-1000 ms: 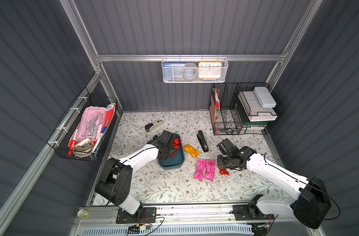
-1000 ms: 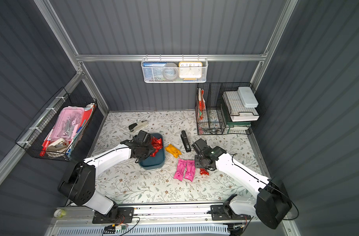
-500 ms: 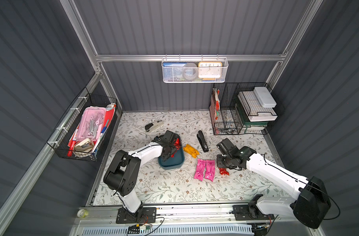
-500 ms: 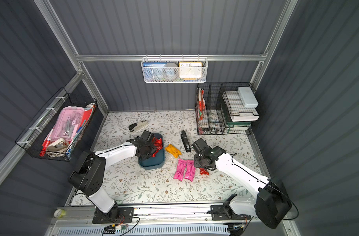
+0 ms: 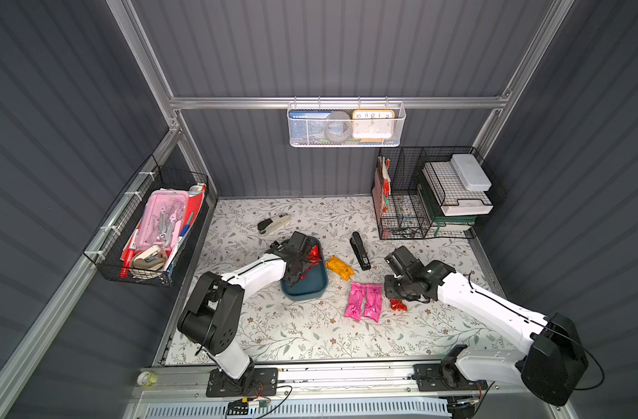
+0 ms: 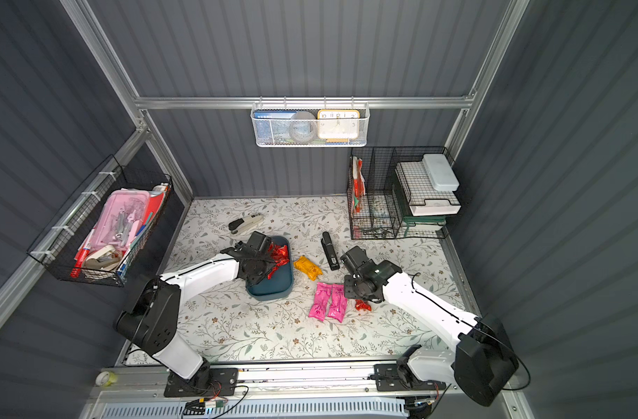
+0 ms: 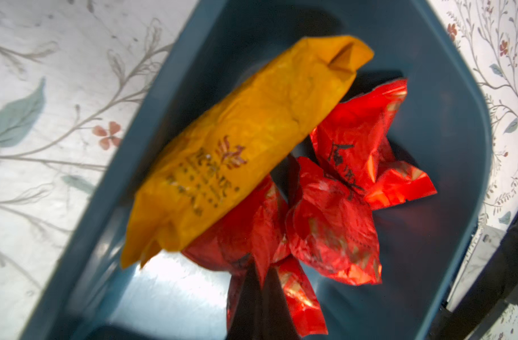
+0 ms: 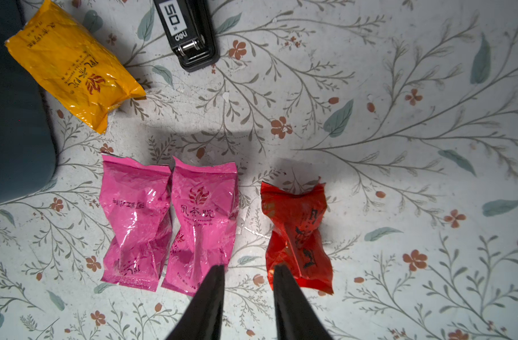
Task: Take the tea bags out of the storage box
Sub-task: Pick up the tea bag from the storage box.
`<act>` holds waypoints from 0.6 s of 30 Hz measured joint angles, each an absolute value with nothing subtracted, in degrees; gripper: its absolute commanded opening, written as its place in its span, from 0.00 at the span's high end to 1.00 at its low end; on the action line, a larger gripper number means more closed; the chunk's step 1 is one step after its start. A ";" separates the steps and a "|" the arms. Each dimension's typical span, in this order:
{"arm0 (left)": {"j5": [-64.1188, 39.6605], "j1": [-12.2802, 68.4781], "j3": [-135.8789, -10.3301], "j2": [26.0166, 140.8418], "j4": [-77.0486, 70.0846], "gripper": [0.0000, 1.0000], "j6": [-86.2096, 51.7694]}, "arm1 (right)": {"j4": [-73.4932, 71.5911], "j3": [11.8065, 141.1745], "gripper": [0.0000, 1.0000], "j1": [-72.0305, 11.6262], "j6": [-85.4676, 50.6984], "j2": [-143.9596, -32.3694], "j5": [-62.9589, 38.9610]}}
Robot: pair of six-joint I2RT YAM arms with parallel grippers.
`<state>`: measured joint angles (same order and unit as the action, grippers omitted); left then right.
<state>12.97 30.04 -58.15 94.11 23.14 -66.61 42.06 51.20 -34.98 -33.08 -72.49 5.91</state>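
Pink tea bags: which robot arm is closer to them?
Right. The right fingers hang beside the pink tea bags; left fingers grip a red tea bag in the blue box.

Dark grey ribbed walls (image 5: 346,54) are framed by aluminium rails (image 5: 237,102). The table (image 5: 292,333) is covered in floral print. A white mesh basket (image 5: 303,138) is hung behind; a black wire basket (image 5: 103,265) is mounted along the left edge, a black wire rack (image 5: 401,221) at the far right corner.

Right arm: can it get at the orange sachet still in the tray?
Probably not. The left pincer sits in the storage box, shut on a red sachet partly under that orange sachet, so the left arm blocks the way in. The right pincer hangs open over the mat.
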 measured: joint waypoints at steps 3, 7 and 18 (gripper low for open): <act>13.69 30.02 -57.87 91.09 25.02 1.00 -65.58 | 41.32 51.20 0.67 -34.98 -33.58 -72.49 5.39; 14.74 30.02 -57.84 85.43 27.20 1.00 -62.48 | 40.49 51.20 0.67 -34.98 -33.69 -72.49 4.97; 9.26 30.02 -57.87 80.42 31.35 1.00 -50.48 | 39.79 51.20 0.67 -34.98 -33.85 -72.82 4.08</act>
